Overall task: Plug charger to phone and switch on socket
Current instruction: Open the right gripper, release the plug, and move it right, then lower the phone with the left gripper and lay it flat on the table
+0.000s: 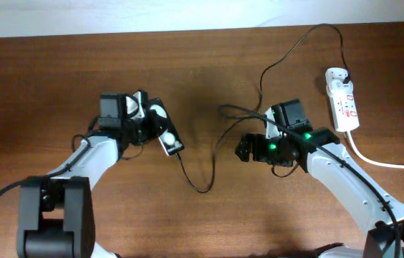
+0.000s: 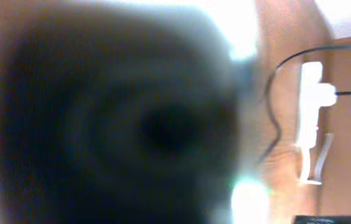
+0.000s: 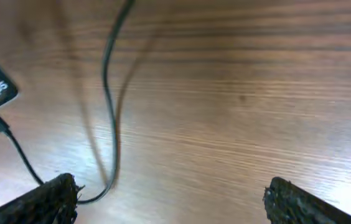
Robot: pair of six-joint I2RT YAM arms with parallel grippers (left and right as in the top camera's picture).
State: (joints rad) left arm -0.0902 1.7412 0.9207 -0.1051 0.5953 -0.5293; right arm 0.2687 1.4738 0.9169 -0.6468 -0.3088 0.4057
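1. Filling the left wrist view, a dark blur is sitting right against the lens, too smeared to name.
2. Seen from overhead, the left gripper (image 1: 150, 120) is pinching the phone (image 1: 170, 137) at its left side.
3. The charger (image 1: 203, 188) is meeting the phone's lower edge with its tip and looping across the bench (image 1: 44, 72) to the socket (image 1: 342, 100).
4. The right gripper (image 3: 175, 199) is hovering with fingers spread, apart from the phone, with the charger passing just beside one finger.
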